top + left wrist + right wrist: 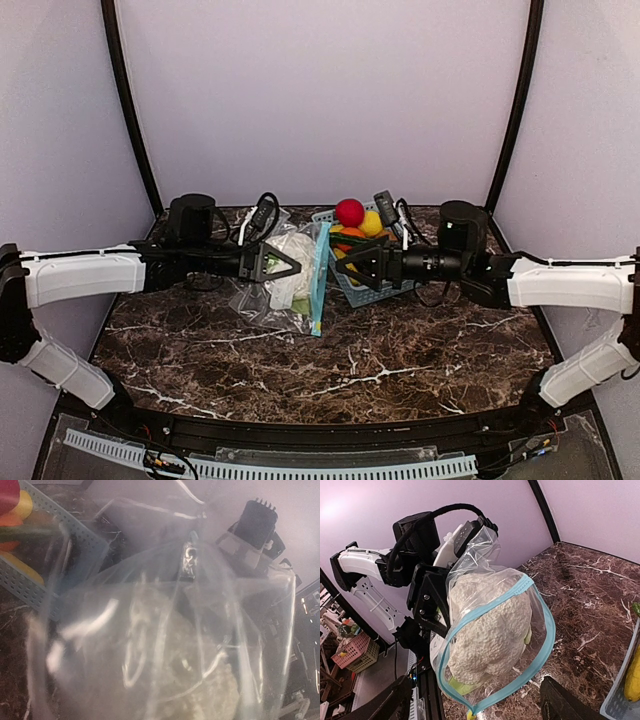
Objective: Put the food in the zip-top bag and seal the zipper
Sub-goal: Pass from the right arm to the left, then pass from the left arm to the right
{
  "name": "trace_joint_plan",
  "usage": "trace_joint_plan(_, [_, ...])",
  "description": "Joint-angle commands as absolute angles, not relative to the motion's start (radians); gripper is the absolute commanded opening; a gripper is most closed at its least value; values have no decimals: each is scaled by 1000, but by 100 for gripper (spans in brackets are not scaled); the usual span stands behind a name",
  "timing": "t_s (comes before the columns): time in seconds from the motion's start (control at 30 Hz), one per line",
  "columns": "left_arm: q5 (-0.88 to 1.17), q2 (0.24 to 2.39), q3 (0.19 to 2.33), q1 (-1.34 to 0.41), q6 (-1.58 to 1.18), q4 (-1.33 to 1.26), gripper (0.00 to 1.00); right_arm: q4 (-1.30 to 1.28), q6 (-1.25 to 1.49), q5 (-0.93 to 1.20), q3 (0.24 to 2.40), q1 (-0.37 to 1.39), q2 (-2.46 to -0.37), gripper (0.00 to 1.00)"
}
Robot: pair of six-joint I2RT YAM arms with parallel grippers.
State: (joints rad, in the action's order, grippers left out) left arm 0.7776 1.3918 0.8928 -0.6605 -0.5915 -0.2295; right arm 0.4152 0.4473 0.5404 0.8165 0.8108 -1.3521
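The clear zip-top bag [268, 300] stands propped up with its mouth facing right. Its light-blue zipper [319, 280] is parted, forming an open loop in the right wrist view [542, 645]. The white cauliflower [490, 625] sits inside the bag, with a light-green piece [457, 686] under it. My left gripper [280, 262] is shut on the bag's near side, also seen in the right wrist view [427, 600]. In its own view the bag [150, 630] hides its fingers. My right gripper [352, 262] is open and empty, just right of the bag's mouth. A yellow banana [632, 680] lies in the basket.
The light-blue lattice basket [372, 290] stands right of the bag, under my right gripper, holding a red ball fruit [349, 212] and yellow and orange pieces. It also shows in the left wrist view [35, 575]. The marble table [350, 360] stretches toward the near edge.
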Motion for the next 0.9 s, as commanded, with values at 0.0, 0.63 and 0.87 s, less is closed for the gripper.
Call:
trace_joint_plan(0.0, [790,1339,874,-660,-607,-267,30,394,445,525,784,809,-1316,87])
trace_joint_plan(0.63, [889,1289,834,-660,-665,-396,30,522,538,639,852,813,-1494,41])
trace_joint_plan(0.87, [903,1294,818,-660,-689,-438,30,514,532,664,894,815,-1538,35])
